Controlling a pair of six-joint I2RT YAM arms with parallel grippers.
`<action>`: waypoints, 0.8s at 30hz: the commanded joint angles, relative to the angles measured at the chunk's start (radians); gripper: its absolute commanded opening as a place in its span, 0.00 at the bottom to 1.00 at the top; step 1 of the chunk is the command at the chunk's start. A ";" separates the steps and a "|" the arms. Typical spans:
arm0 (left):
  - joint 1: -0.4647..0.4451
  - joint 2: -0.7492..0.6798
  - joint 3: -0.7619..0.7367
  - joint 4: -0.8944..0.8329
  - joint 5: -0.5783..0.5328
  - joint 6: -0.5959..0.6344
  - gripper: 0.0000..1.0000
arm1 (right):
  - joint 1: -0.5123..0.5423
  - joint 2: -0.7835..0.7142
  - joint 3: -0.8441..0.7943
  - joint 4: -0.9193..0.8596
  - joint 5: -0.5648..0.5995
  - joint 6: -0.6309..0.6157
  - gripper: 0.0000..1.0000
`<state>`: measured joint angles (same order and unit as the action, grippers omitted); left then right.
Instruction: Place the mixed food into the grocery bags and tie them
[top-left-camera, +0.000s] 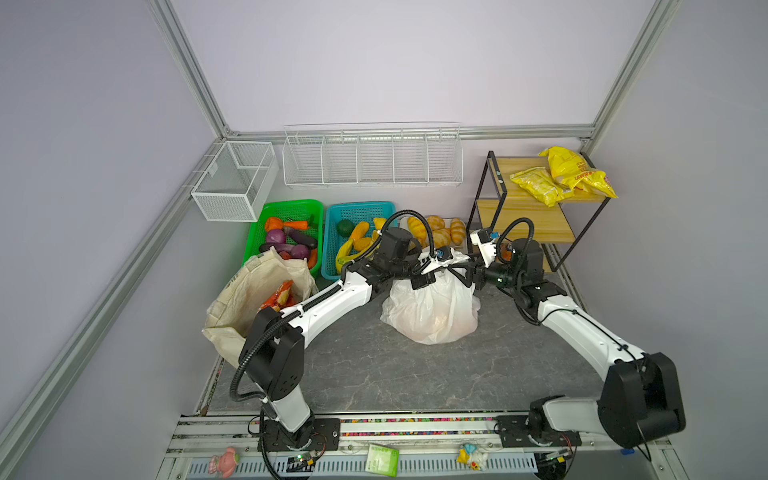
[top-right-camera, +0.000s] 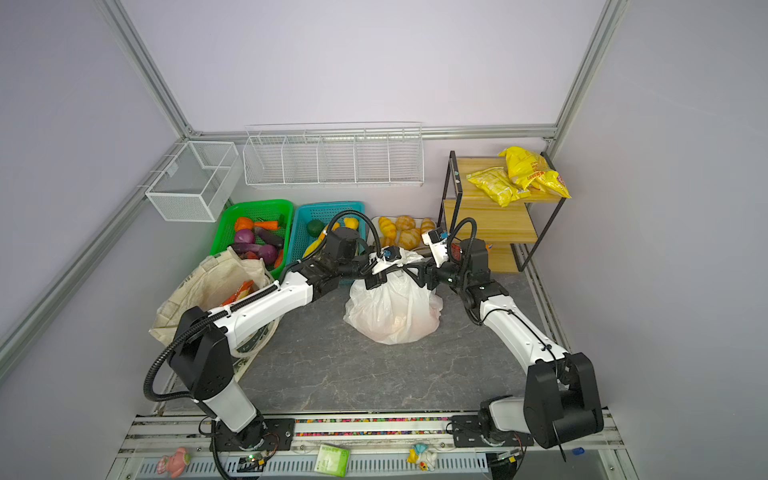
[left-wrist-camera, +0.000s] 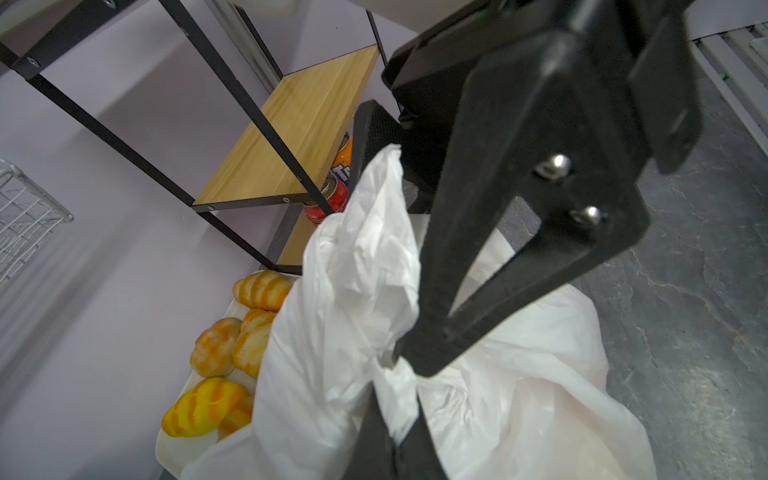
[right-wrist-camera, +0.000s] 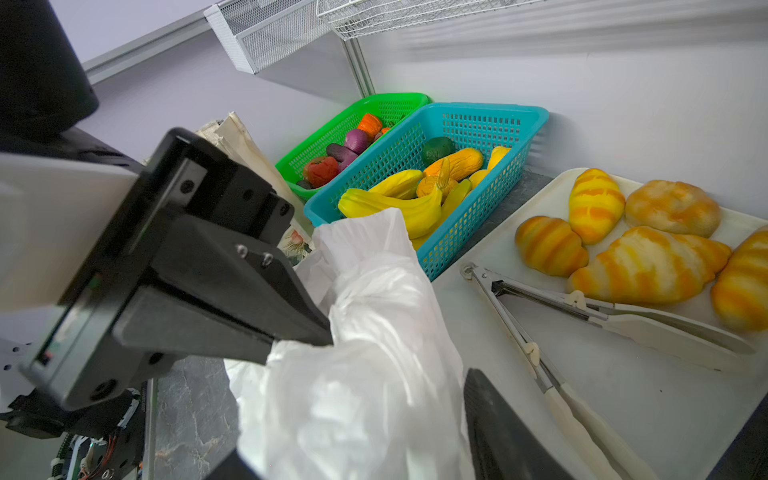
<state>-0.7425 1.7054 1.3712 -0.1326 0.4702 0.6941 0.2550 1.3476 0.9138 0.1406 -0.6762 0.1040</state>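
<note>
**Tying step.** On the table (top-left-camera: 415, 374), the filled plastic carrier bag (top-left-camera: 432, 311). At its gathered top, the left gripper (right-wrist-camera: 324, 332) clamps a handle. The right gripper (top-left-camera: 468, 276) has its jaws parted about the plastic. Next, likely: the right jaws regrasp and cross the handles. To the left, the canvas tote (top-left-camera: 249, 299) is untied.

Lilac walls (top-left-camera: 374, 62), grey marbled tabletop (top-left-camera: 415, 374), wooden shelf (top-left-camera: 523, 216)

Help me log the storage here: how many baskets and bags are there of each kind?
Plastic lattice baskets: 2 (green plastic basket, teal plastic basket)
White wire baskets: 2 (white mesh box, long white divided rack)
Bags: 2 (cream canvas tote, white translucent plastic bag)
Total: 6
</note>
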 joint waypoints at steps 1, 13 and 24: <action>-0.004 -0.003 -0.014 -0.014 -0.005 0.048 0.02 | -0.005 -0.013 0.011 0.043 -0.014 0.056 0.60; -0.004 0.000 -0.016 -0.019 0.001 0.076 0.02 | 0.011 0.049 0.052 0.086 0.003 0.144 0.59; -0.006 0.005 -0.011 -0.084 -0.052 0.101 0.15 | 0.032 0.067 0.066 0.101 0.034 0.108 0.16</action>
<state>-0.7429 1.7054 1.3685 -0.1570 0.4446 0.7631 0.2832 1.4170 0.9665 0.2039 -0.6502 0.2295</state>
